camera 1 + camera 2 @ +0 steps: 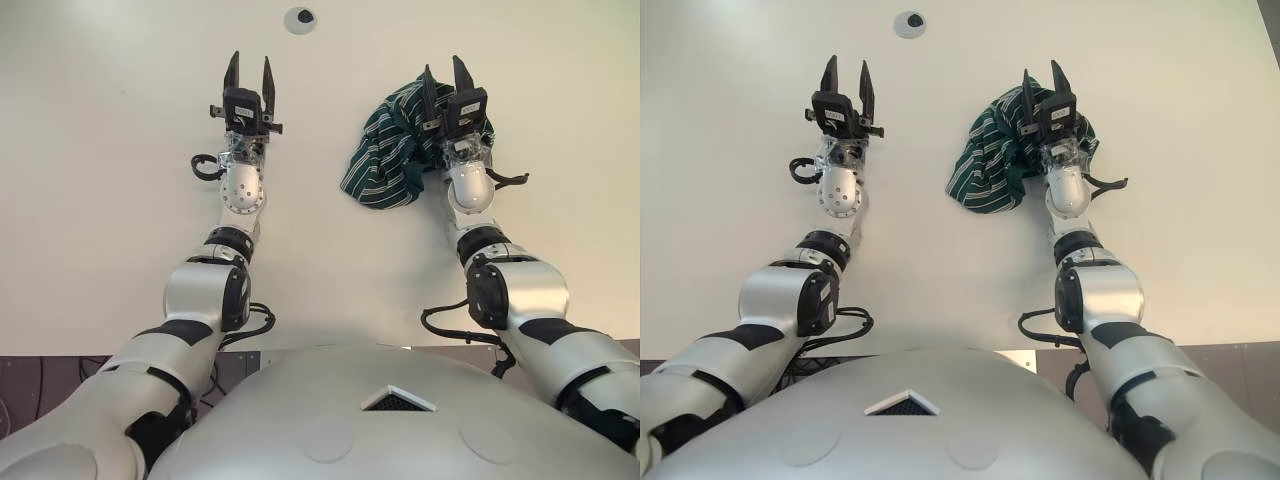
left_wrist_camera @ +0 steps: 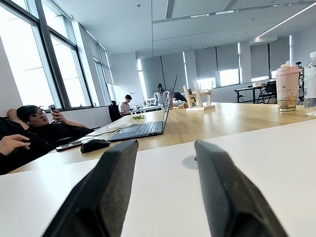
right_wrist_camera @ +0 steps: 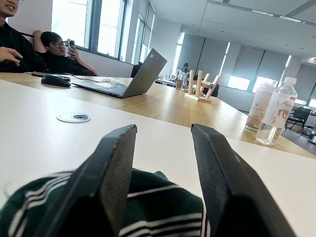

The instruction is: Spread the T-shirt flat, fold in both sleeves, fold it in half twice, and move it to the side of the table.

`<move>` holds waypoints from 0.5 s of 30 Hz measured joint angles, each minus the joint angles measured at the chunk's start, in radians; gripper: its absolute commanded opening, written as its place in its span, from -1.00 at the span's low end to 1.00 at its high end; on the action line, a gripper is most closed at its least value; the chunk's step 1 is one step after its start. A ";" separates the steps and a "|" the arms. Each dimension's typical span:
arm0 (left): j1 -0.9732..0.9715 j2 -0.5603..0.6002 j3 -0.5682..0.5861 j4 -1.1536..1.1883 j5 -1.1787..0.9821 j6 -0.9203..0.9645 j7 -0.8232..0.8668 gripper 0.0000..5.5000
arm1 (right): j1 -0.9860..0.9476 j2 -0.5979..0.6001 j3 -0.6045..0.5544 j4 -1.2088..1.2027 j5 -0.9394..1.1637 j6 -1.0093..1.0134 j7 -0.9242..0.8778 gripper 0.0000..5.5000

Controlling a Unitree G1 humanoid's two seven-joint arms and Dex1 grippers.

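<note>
T-shirt (image 1: 385,155) bunched beneath R gripper (image 1: 443,68), fingers spread, L gripper (image 1: 251,60) well apart, likewise spread, well in from table (image 1: 120,200) edge.

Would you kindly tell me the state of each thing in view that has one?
T-shirt, crumpled in a heap on the table, not spread.
Left gripper, open, empty, over bare table.
Right gripper, open, over the T-shirt.
Laptop, lid open, on the wooden desk behind.
Bottle, upright, cap on.
</note>
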 measured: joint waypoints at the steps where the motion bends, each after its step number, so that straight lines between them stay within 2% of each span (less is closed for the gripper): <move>1: 0.000 0.000 0.000 0.000 0.000 0.000 -0.002 -0.25 | 0.000 0.000 0.000 0.000 0.000 0.000 0.000 -0.27; 15: 0.000 0.000 0.000 0.000 0.000 0.000 -0.010 -0.25 | 0.001 0.000 0.002 -0.001 0.000 -0.002 -0.008 -0.27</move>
